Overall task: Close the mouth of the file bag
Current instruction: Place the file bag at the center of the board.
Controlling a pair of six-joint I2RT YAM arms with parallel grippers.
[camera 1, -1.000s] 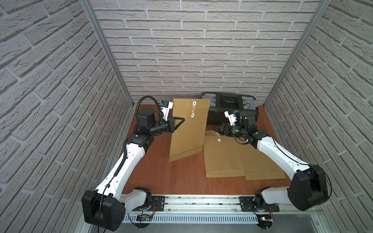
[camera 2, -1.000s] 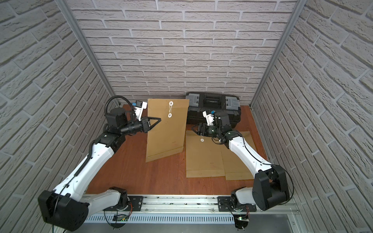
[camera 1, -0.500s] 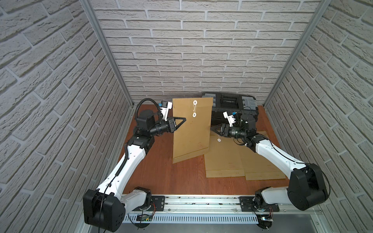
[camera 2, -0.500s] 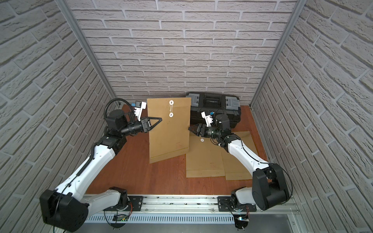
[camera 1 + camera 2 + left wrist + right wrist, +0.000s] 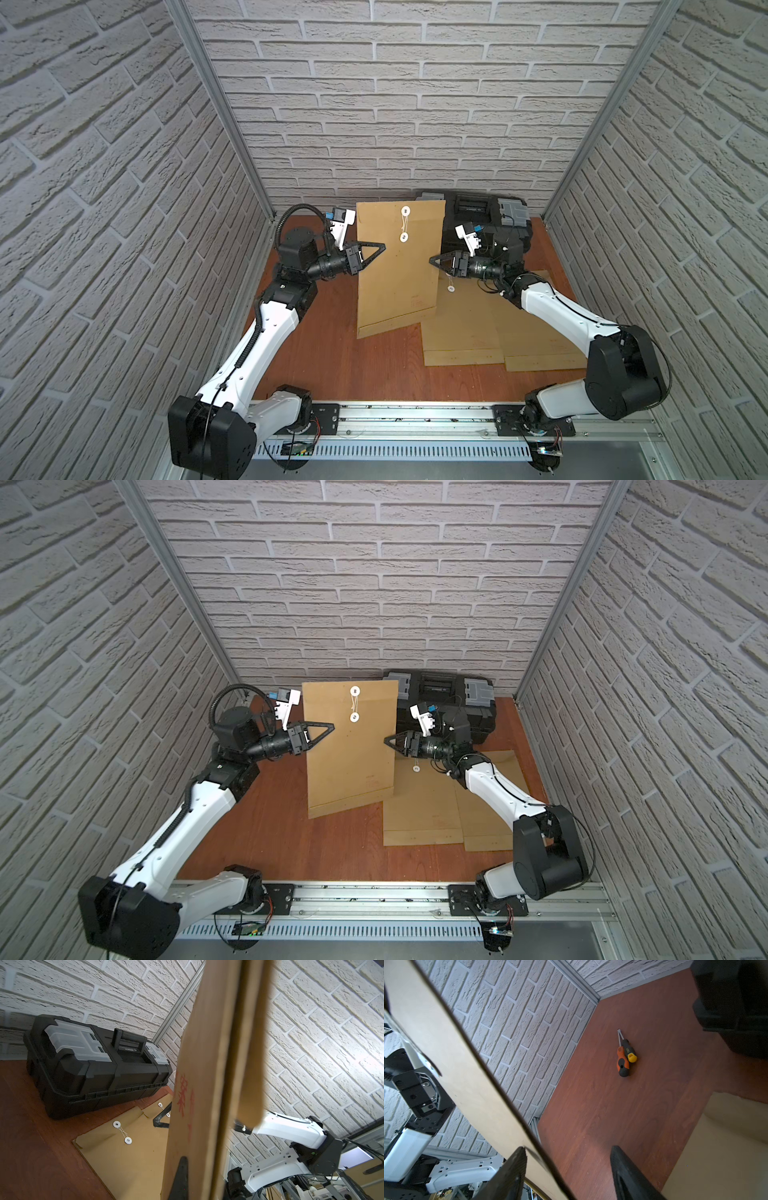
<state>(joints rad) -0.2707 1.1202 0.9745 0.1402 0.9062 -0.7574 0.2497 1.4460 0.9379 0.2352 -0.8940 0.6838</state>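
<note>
We held the brown file bag [image 5: 397, 286] upright, just in front of the black toolbox [image 5: 482, 208]. Our left gripper [image 5: 380, 247] pinched the bag's edge far from the toolbox. Our right gripper [image 5: 435, 260] had its jaws apart at the edge nearest the toolbox.

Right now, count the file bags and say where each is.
3. The upright file bag is held by the left gripper. A middle flat bag and an outer flat bag lie overlapping on the table beneath the right arm. Others may hide under them.
</note>
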